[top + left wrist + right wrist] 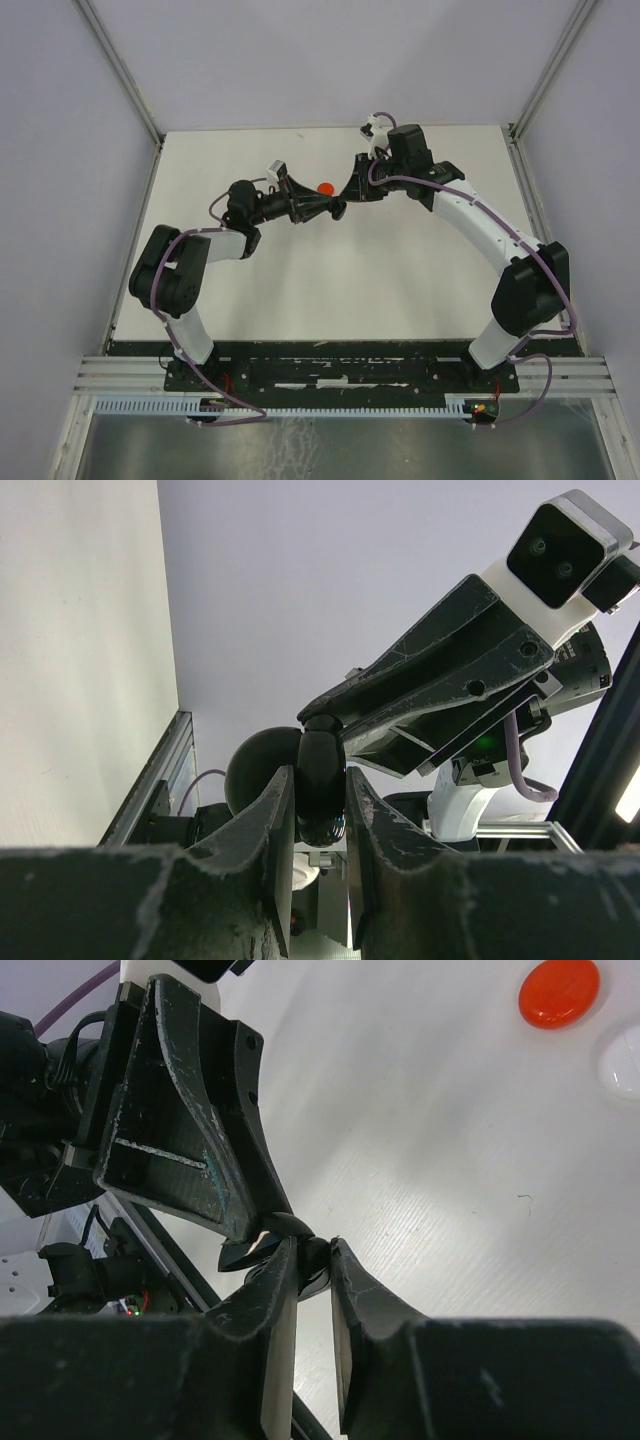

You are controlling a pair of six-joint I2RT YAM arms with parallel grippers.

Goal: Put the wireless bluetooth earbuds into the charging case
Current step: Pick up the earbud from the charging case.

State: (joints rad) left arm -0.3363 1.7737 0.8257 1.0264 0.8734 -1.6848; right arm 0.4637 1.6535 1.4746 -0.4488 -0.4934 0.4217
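Above the table, left fingers pinch a black case.

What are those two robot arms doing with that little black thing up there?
The left gripper is clamped on a glossy black rounded piece, probably a charging case, and holds it above the white table. The right gripper has its fingertips at that piece's edge, but whether it grips anything is unclear. A red oval disc lies on the table nearby.
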